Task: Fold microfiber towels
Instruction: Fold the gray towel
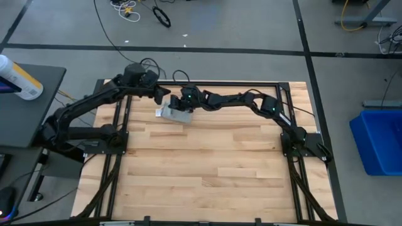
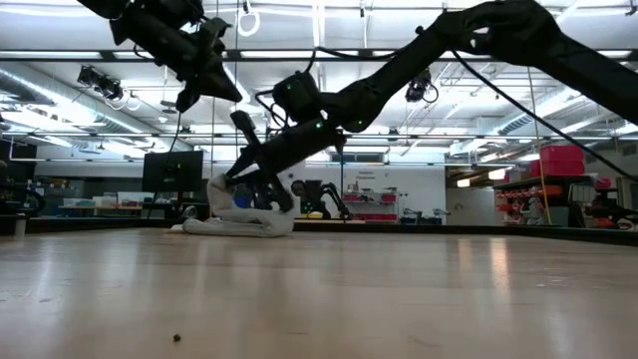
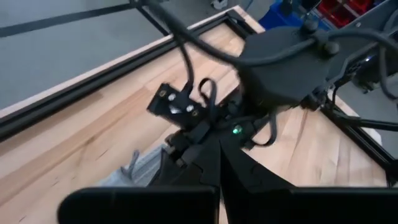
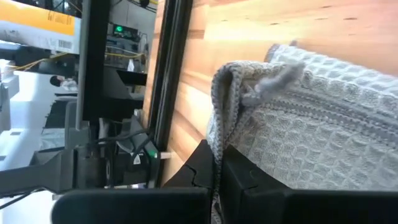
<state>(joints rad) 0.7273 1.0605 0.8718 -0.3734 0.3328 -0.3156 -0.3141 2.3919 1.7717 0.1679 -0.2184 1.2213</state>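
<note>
Right gripper [image 1: 184,100], a dark two-finger tool on the dark six-joint right arm, reached across the far part of the pale wooden slatted table [image 1: 213,169] and was down at the light grey-blue microfiber towel [image 1: 174,113]. In the right wrist view its fingers [image 4: 239,177] stood pressed close together with a folded edge of the waffle-textured cloth [image 4: 311,124] pinched between them; the fabric bunched up in a hump directly ahead of the fingertips, a darker stitched seam running across it. From the table-level view the towel [image 2: 239,221] lay as a low crumpled heap on the wood, with the right gripper [image 2: 257,194] tilted down into its top and touching it.

Left gripper [image 1: 164,93] hung just beside the right one, over the far-left side of the towel and clear of it; in the low view it [image 2: 204,80] was raised well above the cloth. Its own wrist view showed its dark fingers [image 3: 205,168] drawn together with nothing between them, and past them the right arm's wrist and a strip of grey towel [image 3: 140,171] on the boards.

The towel sat near the table's far edge, left of centre, close to the black metal frame [image 1: 207,82].
</note>
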